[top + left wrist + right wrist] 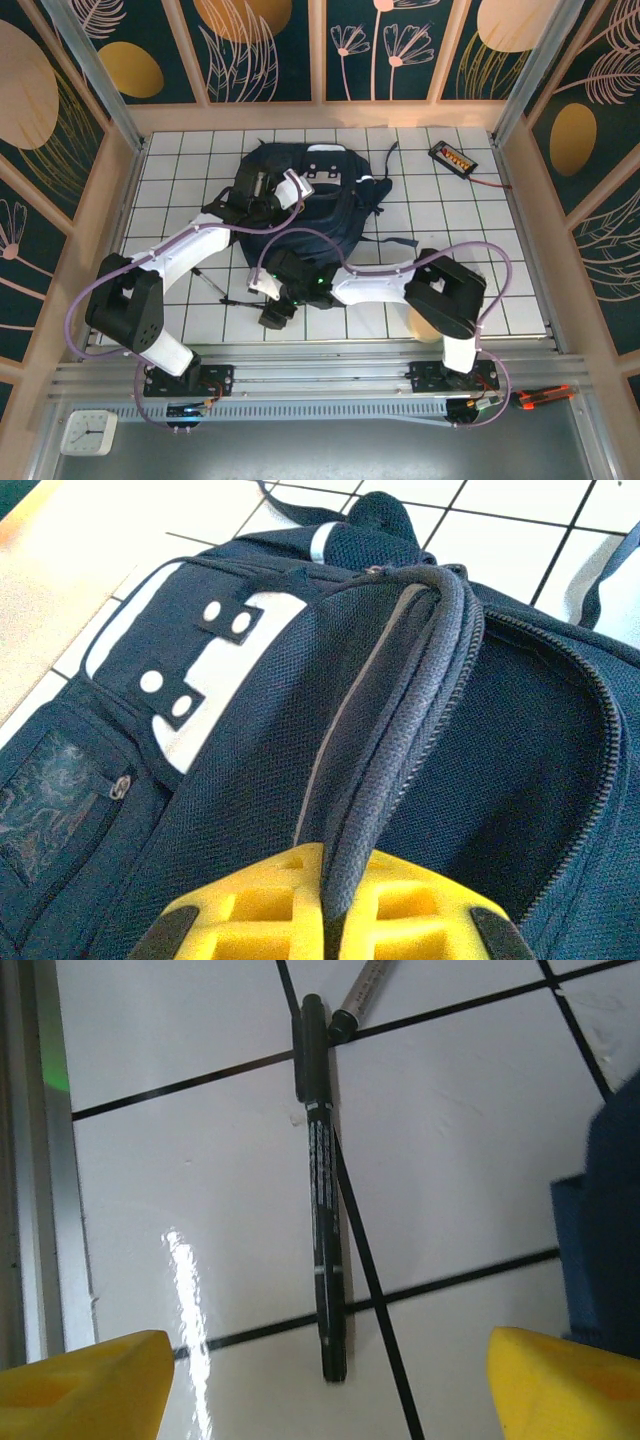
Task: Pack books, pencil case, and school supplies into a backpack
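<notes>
Left wrist: my left gripper is clamped on the backpack zip edge, bottom centre. Right wrist: my right gripper has its fingers apart, and the pen lies at frame centre.

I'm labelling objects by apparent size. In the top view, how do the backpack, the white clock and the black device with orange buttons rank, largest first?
1. backpack, by far largest.
2. white clock.
3. black device, close to the clock in size; the clock lies off the table, so their order is unsure.
</notes>
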### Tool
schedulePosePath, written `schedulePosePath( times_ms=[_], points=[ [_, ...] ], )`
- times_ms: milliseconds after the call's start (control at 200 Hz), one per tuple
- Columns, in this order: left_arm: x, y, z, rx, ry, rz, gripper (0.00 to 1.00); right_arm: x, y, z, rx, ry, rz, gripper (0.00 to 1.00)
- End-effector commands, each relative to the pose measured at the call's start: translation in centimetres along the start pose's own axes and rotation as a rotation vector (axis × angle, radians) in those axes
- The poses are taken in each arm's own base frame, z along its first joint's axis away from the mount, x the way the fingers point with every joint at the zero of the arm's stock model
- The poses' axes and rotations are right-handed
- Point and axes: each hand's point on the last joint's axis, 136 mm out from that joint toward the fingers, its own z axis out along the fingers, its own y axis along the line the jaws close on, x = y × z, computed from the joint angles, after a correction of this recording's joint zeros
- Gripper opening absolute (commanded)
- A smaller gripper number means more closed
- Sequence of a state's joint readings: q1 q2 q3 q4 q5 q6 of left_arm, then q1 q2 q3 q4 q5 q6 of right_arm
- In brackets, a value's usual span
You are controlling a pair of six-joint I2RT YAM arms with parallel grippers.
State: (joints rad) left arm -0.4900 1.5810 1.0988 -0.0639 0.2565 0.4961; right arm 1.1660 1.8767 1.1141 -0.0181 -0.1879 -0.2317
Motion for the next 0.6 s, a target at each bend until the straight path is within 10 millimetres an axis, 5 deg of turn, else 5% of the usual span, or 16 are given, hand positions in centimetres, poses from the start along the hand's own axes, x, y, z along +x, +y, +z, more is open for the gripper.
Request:
schedulePosePath(
  times_ms=[0,390,596],
  points=[
    [-1.0,1.3,-1.2,-0.063,-0.041,0.022,0.0,-1.8,0.1,1.3,-0.025,-0.033,-0.058,0.82],
    [-0.5,2.0,-1.8,-0.129,-0.035,0.035,0.0,1.9,-0.8,6.0,0.033,0.179,-0.132,0.58],
    [-0.4,2.0,-1.8,-0.132,-0.044,0.034,0.0,3.4,0.0,6.5,0.06,0.251,-0.216,0.23]
  ],
)
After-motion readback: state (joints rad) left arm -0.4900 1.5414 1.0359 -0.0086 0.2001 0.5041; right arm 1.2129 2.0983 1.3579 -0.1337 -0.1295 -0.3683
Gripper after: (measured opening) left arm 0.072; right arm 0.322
